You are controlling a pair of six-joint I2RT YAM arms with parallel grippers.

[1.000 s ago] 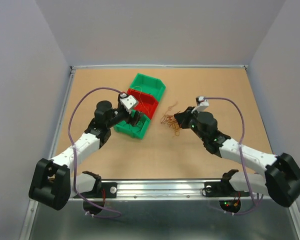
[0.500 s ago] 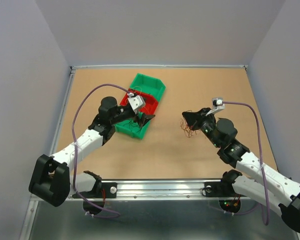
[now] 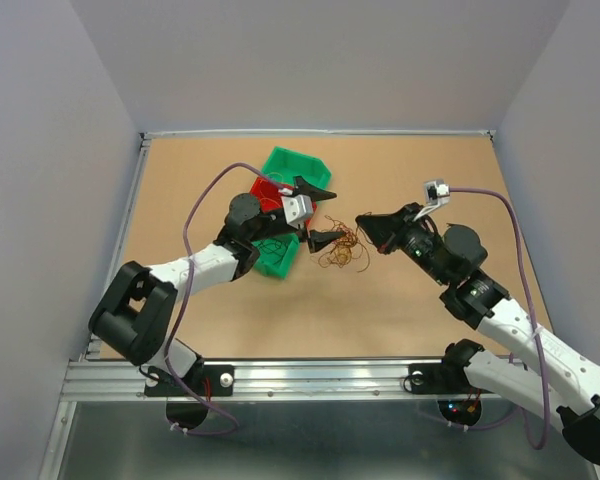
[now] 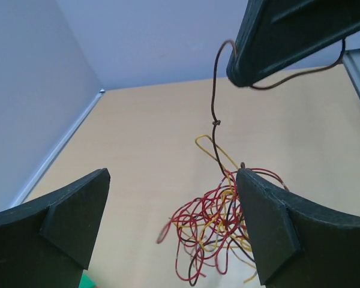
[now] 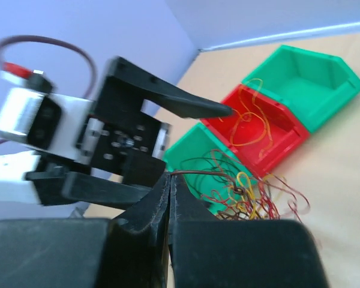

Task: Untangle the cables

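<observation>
You had a tan surface [image 3: 420, 170] with a pale raised rim along its edges. Three open bins sat on it in a touching row: a green bin [image 3: 298, 168] farthest from you, a red bin [image 3: 267, 192] next, and another green bin [image 3: 276, 257] nearest. Right of the red bin, the cables [image 3: 342, 247] sagged toward the surface.

In the top view the cables [image 3: 341, 247] between the two end effectors are too thin to tell one strand from another. The left end effector [image 3: 318, 212] covers part of the red bin [image 3: 268, 192] behind it. In the left wrist view both its fingers [image 4: 270, 231] are cut by the lower edge, and one of them hides the side of the tangle beside it. In the right wrist view the right end effector [image 5: 170, 180] is cut at the bottom, and its blurred fingers hide the place where the dark wire meets them.
</observation>
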